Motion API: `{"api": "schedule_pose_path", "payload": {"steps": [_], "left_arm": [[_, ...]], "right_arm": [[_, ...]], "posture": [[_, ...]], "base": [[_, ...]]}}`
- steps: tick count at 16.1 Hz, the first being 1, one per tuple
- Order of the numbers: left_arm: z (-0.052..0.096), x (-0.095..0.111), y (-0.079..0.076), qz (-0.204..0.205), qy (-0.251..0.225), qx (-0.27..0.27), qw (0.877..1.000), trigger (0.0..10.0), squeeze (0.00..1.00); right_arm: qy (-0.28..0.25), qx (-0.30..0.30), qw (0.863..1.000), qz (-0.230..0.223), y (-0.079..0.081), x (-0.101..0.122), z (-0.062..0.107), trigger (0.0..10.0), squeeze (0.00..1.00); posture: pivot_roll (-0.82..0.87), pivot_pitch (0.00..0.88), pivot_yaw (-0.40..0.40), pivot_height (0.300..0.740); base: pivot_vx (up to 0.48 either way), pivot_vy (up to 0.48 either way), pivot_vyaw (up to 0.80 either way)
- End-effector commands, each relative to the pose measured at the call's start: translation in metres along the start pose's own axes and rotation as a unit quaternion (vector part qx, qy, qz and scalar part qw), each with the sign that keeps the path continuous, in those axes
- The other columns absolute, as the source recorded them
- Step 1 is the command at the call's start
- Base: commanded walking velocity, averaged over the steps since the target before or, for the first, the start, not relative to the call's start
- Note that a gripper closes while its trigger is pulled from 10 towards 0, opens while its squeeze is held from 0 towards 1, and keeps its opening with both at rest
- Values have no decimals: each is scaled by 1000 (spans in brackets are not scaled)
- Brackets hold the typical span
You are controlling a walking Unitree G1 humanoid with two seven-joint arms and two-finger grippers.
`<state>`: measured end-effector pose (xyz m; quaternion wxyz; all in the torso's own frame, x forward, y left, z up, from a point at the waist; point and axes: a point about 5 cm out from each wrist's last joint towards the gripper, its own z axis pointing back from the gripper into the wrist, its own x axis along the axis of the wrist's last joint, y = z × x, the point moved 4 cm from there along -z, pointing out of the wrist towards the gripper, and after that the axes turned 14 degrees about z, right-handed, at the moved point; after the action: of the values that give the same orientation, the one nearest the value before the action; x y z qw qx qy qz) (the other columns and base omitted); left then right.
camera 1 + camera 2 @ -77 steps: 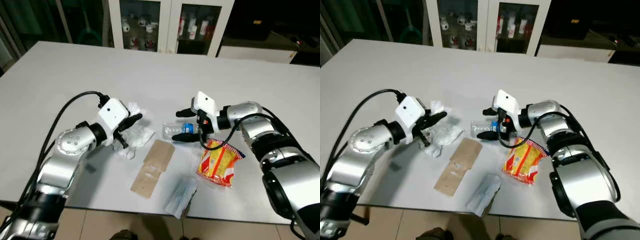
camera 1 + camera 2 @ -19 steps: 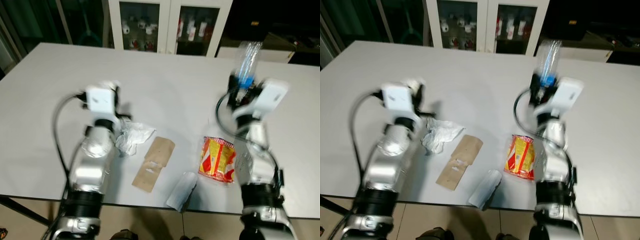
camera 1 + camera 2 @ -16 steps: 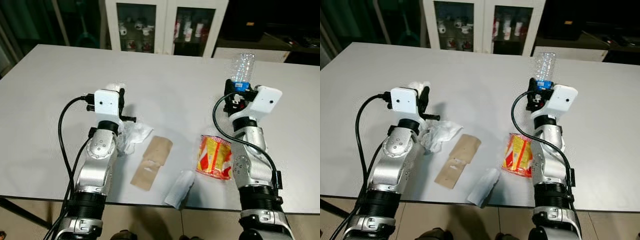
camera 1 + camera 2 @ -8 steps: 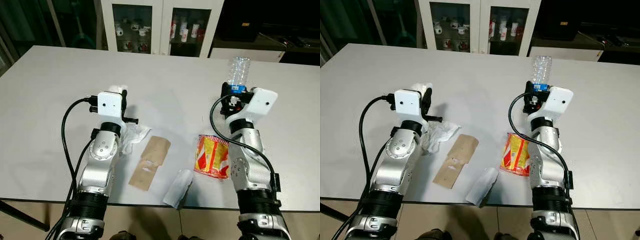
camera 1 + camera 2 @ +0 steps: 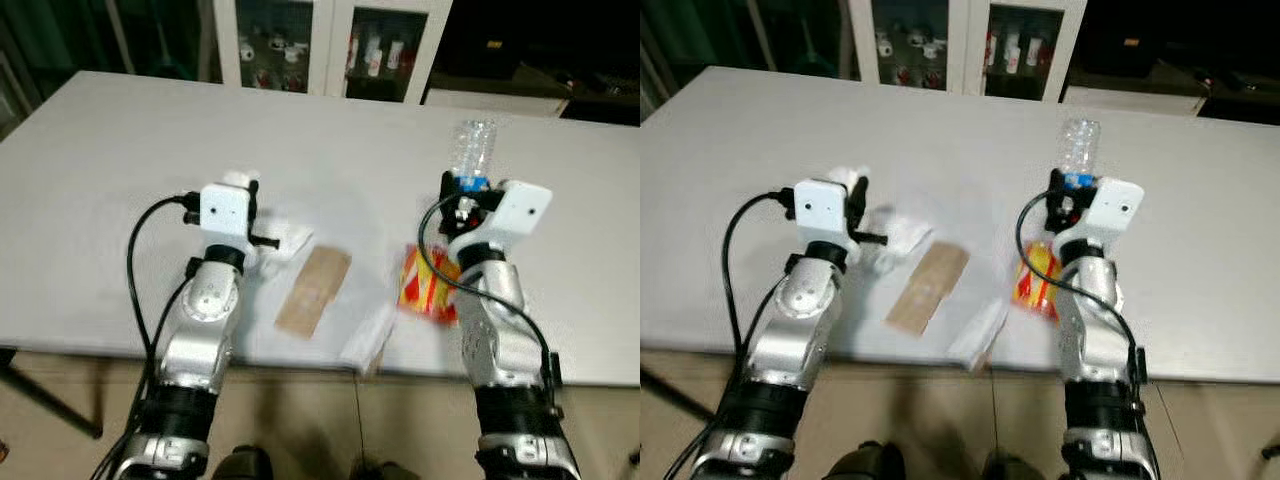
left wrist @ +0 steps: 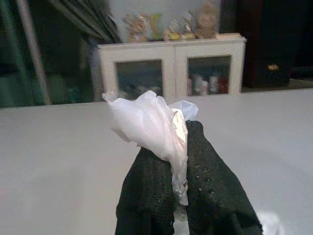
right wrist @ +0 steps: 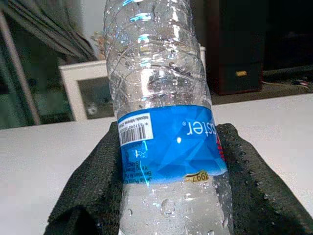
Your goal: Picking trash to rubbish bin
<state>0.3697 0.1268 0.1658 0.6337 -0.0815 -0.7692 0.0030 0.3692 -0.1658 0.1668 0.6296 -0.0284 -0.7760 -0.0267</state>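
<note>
The head views are soft with blur, so the small scraps on the table (image 5: 120, 170) are hard to read, and the right part of the snack packet (image 5: 425, 282) is hidden behind the right forearm. The bottle's cap end is hidden between the fingers.

The right gripper (image 7: 166, 161) is raised above the table's near edge, at about 3 o'clock in the head views, its black fingers (image 7: 93, 181) pressed on either side of a clear plastic bottle (image 5: 470, 152) with a blue label. The bottle stands upright, its ribbed body rising out of the grip.

The left gripper (image 6: 177, 196) is raised at about 9 o'clock, its fingers (image 6: 210, 181) pinched together on a crumpled white plastic wrapper (image 6: 151, 125), which sticks up above the fingertips.

On the table between the arms lie more crumpled white plastic (image 5: 285, 238) just beside the left wrist, a flat brown paper piece (image 5: 313, 290) toward 6 o'clock, and a pale wrapper (image 5: 368, 335) at the near edge. A white glass-fronted cabinet (image 5: 330, 45) stands beyond the table at 12 o'clock.
</note>
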Motion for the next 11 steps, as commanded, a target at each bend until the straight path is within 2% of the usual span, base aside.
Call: {"api": "schedule_pose_path", "payload": {"steps": [1,11], "left_arm": [[0,0,-3,-1,-2,-2,1000,10000,0],[0,0,-3,0,-2,2,1000,10000,0]], "right_arm": [[-4,0,1000,0,-2,5,-1,10000,0],[6,2,1000,6,-4,3,1,10000,0]], "posture": [[9,0,-43,740],[2,0,-48,740]], "base": [[-274,0,0],[-270,0,0]]}}
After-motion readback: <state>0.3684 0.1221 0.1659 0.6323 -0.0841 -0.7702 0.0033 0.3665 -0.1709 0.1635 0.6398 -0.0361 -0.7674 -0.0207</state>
